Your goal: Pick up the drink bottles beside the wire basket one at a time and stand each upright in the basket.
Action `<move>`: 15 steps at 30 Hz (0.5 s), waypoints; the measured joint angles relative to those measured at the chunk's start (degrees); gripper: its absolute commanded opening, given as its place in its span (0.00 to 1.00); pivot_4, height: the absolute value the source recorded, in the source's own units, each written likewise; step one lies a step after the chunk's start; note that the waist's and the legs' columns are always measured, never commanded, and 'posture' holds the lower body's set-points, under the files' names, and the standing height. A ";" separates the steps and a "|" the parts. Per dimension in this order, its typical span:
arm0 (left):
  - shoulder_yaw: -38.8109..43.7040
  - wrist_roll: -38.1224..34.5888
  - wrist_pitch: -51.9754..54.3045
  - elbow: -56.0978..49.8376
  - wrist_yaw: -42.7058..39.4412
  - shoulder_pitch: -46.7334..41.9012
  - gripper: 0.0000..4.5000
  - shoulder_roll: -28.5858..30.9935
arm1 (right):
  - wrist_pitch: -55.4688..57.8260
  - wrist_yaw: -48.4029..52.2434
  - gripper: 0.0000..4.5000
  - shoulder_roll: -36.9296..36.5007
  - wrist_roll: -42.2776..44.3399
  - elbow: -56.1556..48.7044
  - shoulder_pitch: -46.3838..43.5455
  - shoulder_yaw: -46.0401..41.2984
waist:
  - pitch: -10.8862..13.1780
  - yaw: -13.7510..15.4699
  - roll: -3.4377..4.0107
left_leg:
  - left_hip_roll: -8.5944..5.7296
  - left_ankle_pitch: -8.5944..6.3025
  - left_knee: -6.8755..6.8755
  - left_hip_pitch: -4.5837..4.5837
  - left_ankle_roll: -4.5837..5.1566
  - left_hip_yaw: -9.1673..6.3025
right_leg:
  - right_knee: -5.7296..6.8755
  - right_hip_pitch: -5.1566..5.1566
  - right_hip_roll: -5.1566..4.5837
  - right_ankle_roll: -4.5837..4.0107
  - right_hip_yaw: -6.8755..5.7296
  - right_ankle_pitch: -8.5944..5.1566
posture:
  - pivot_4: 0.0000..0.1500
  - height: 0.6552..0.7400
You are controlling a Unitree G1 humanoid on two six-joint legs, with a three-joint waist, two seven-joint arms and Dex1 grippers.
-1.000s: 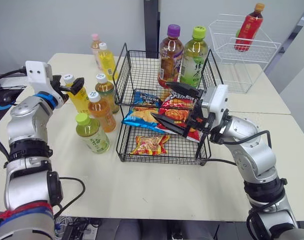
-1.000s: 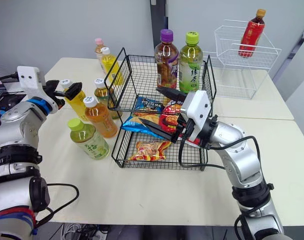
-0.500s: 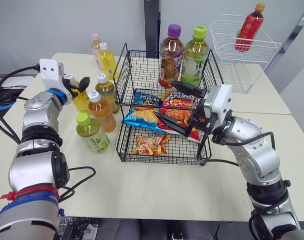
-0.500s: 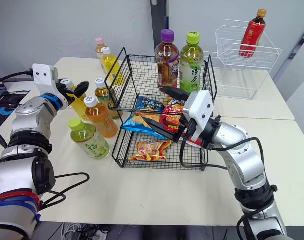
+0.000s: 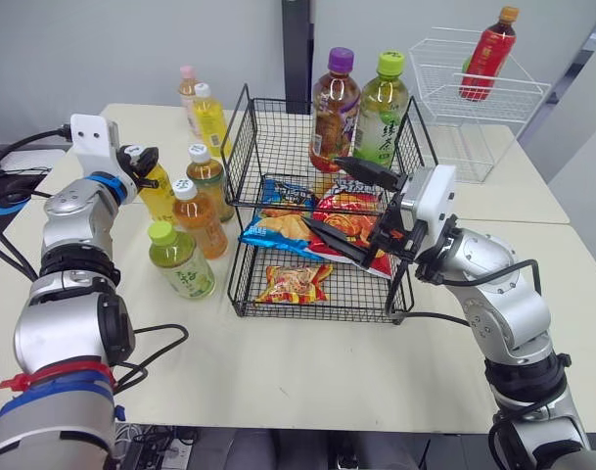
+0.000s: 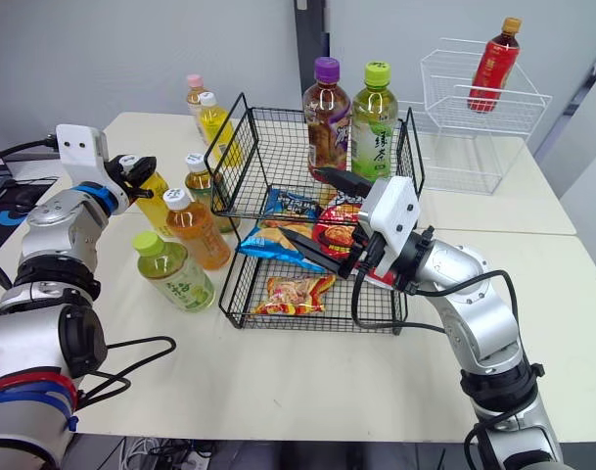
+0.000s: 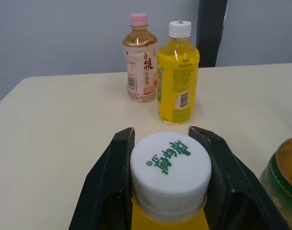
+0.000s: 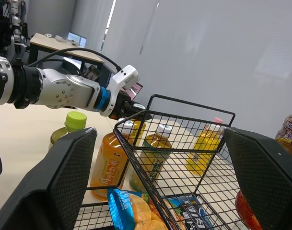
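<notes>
Fingers [image 7: 109, 179] of left gripper [image 7: 164, 134] clamp both sides of the white cap [image 7: 170, 165] on the yellow bottle [image 5: 159, 193]. Bottle upright, cap up, long axis vertical, on table [image 7: 54, 124] left of wire basket [image 5: 241, 147]. Right gripper [image 5: 322, 192] wide apart, empty, at basket front.

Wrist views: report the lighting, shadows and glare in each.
Left wrist view: soft, even light; the white cap gripped by the left fingers shows no glare, its green print legible; only a faint shadow at the far yellow bottle base. Right wrist view: the open right fingers look dark against a bright pale wall.
</notes>
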 measured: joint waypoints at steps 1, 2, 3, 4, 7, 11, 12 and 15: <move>0.46 -0.26 0.03 -0.23 -0.78 0.45 0.31 0.52 | 0.00 -0.02 1.00 0.07 0.00 0.00 0.00 0.00 | 0.00 -0.14 0.00 | 0.00 0.04 0.00 -0.01 -0.08 0.00 | 0.00 -0.01 0.00 0.00 0.00 0.00 | 1.00 1.00; 0.95 -0.84 0.16 -0.65 -1.76 1.02 0.31 1.23 | 0.00 -0.04 1.00 0.09 0.00 0.01 0.00 -0.01 | 0.01 -0.36 -0.01 | 0.00 0.07 0.00 -0.04 -0.12 0.00 | 0.00 -0.05 0.00 -0.02 0.00 0.01 | 1.00 1.00; 1.17 -1.26 0.39 -1.15 -2.39 1.30 0.31 1.74 | 0.00 -0.06 1.00 0.09 0.00 0.02 0.00 -0.01 | 0.02 -0.43 -0.04 | 0.00 0.08 0.00 -0.08 -0.13 0.00 | 0.01 -0.09 0.00 -0.03 0.00 0.02 | 1.00 1.00; 1.52 -1.55 0.85 -2.09 -2.97 1.44 0.31 2.32 | -0.01 -0.08 1.00 0.16 0.01 0.03 0.00 -0.02 | 0.06 -0.44 -0.10 | 0.00 0.08 0.01 -0.13 -0.13 -0.01 | 0.02 -0.13 0.00 -0.06 -0.02 0.03 | 1.00 1.00; 2.35 -2.97 3.28 -6.60 -5.59 1.33 0.31 5.82 | -0.26 -0.26 1.00 1.21 0.05 0.04 -0.01 -0.04 | 0.13 -0.74 -0.29 | 0.01 0.09 0.06 -0.38 -0.15 -0.02 | 0.08 -0.38 0.00 -0.20 -0.01 0.11 | 1.00 1.00; 3.11 -6.43 11.76 -15.21 -10.67 -2.86 0.31 10.07 | -1.58 -1.27 1.00 1.54 -0.52 0.60 0.00 -0.45 | 0.19 -0.72 -0.42 | -0.02 0.10 0.12 -0.59 -0.16 -0.12 | 0.04 -0.49 0.00 -0.24 -0.09 0.14 | 1.00 1.00; 3.05 -7.12 13.82 -17.51 -11.97 -4.24 0.31 10.74 | -1.99 -1.43 1.00 1.72 -0.70 0.78 -0.01 -0.47 | 0.20 -0.51 -0.42 | -0.04 0.10 0.13 -0.62 -0.16 -0.15 | 0.02 -0.49 -0.01 -0.24 -0.11 0.14 | 1.00 1.00; 2.43 -9.29 20.51 -24.46 -15.80 -8.85 0.31 11.89 | -3.02 -2.30 1.00 1.77 -1.56 1.08 0.00 -1.05 | 0.20 -0.11 -0.42 | -0.07 0.10 0.15 -0.64 -0.16 -0.15 | 0.00 -0.48 -0.02 -0.23 -0.09 0.14 | 1.00 1.00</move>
